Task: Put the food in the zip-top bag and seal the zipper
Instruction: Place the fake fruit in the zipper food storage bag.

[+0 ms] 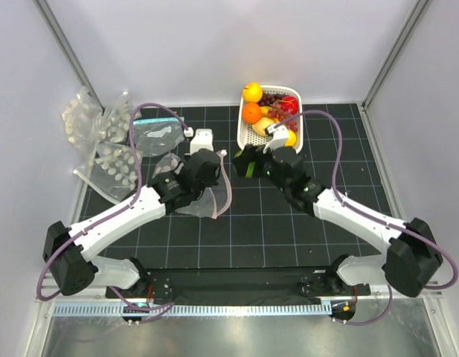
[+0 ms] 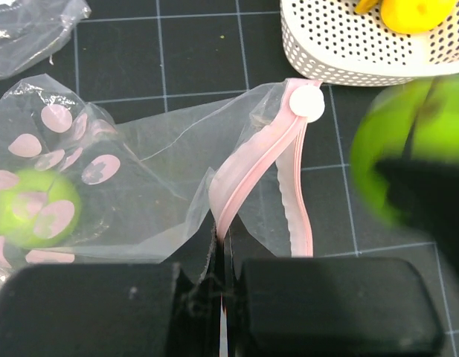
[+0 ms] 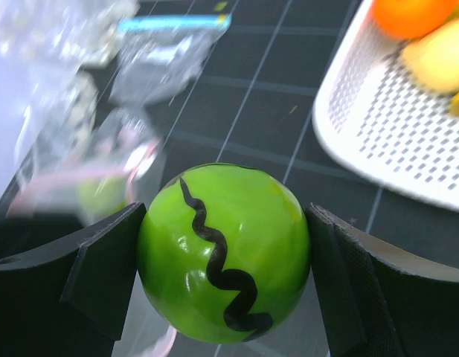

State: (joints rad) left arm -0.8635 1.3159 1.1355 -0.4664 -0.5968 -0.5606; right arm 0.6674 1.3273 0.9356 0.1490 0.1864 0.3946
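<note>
Both full: my left end effector (image 2: 223,249) pinches the pinkish zipper strip (image 2: 250,167), right end effector (image 3: 225,279) clasps the round green ball (image 3: 229,230); widen mouth first.

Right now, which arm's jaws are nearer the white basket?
Right arm. Its jaws hold the green ball beside the basket; the left arm, jaws pinching the zipper, is farther left.

My left gripper (image 2: 222,256) pinches the zipper (image 2: 248,175), left of the white basket (image 1: 241,128); my right gripper (image 1: 249,162), at the basket's near side, clamps a round green fruit (image 3: 223,253). Both arms reach forward.
</note>
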